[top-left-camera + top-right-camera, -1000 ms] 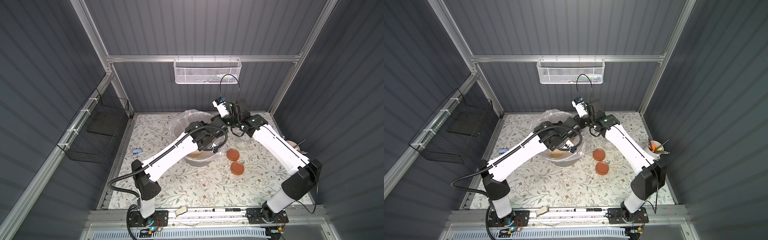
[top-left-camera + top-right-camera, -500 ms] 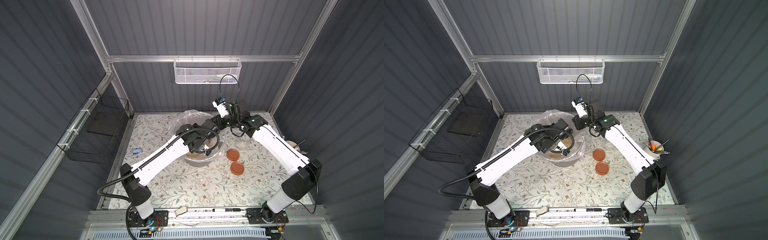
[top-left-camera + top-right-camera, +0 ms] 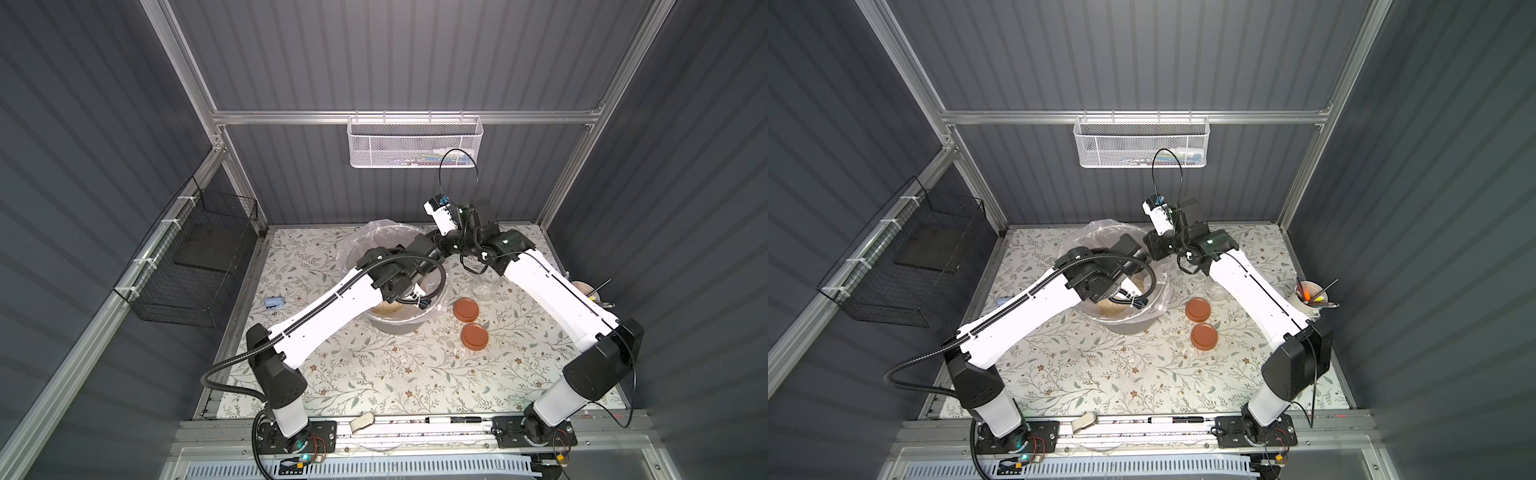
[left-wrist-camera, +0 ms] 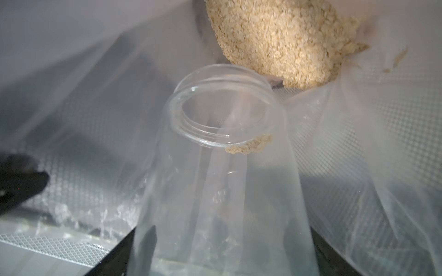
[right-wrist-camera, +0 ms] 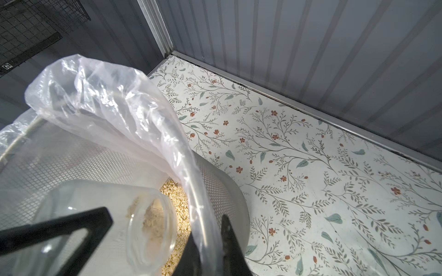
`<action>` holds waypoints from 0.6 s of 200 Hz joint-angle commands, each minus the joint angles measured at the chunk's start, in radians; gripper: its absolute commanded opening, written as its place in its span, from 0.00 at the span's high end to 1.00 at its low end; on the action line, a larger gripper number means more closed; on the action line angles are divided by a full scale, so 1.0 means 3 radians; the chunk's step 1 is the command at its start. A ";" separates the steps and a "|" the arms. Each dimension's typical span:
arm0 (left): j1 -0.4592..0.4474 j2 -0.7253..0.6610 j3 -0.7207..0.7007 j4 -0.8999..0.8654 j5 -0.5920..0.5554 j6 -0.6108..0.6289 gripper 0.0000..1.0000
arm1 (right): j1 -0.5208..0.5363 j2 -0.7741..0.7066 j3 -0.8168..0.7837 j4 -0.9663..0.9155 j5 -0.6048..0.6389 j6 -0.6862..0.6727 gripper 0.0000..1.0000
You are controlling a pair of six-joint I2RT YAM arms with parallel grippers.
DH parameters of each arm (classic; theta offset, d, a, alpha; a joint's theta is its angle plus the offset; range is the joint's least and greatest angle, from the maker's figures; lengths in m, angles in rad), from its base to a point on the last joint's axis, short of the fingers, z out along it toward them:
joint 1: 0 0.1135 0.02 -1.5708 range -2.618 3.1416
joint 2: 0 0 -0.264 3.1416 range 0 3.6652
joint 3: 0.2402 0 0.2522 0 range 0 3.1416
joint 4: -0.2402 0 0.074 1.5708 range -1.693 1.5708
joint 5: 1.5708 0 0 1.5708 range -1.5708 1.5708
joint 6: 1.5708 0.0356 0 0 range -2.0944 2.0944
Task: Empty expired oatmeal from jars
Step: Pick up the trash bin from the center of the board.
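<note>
**A:** Where does the oatmeal (image 4: 282, 40) sit?

**B:** Nearly all of it lies heaped in the bottom of the bin (image 3: 395, 326). The left tool (image 4: 224, 260) grips the jar (image 4: 222, 167) by its body, tipped inside the bin with the mouth toward the heap. The glass looks bare except for a clump (image 4: 251, 145) stuck on the lip.

**A:** So that clump is the worry?

**B:** It's the first one. If the jar comes up over the rim tilted, I'd expect the clump to drop onto the floral surface (image 3: 374, 374) instead of into the bin. If the jar turns upright too early, the clump could slide back inside.

**A:** And the right tool (image 5: 208, 248)?

**B:** It's pinched closed on the plastic liner (image 5: 107, 107) at the bin's rim. The film is thin and slippery. A tug could free it, and the loose fold could sag onto the jar's mouth or drape over the heap.

**A:** Anything else?

**B:** Smooth glass can slip in the grip if the jar is shaken hard. The two wrists are also close together above the bin, so a wide swing risks contact. The second jar (image 3: 488, 284) stands open just beside the right arm, near the two lids (image 3: 466, 309), so it could be knocked over.
</note>
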State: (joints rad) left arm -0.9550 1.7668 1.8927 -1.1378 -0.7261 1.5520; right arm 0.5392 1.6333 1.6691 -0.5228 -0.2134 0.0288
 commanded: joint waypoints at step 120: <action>0.0317 -0.0293 -0.0158 0.0202 -0.0512 0.0216 1.00 | 0.0066 -0.0047 0.0090 0.0301 -0.0014 0.0048 1.00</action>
State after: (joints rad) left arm -0.8204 1.6356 1.8011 -1.1145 -0.8417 1.5700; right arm 0.5625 1.6463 1.6684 -0.4824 -0.2089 0.0654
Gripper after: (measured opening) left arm 0.869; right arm 0.126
